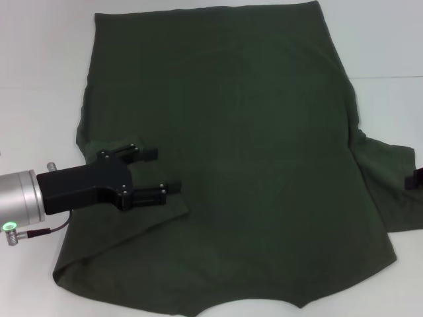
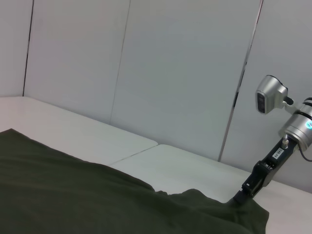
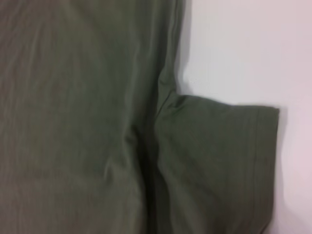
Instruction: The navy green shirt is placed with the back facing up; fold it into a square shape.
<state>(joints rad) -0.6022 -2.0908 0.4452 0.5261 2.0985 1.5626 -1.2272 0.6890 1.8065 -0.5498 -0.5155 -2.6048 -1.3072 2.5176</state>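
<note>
While the navy green shirt lies spread on the counter, only its left sleeve is folded inward; the left gripper hovers released there, and the right gripper, state unclear, touches the other sleeve.

A white table with a seam fills the foreground; pale grey wall panels rise at twelve o'clock.

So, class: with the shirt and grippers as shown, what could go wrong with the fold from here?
1. The left gripper is open over the already folded-in left sleeve; it may pinch several layers and drag the navy green shirt askew.
2. The right gripper sits at the outspread right sleeve's edge; it might miss the cloth.
</note>
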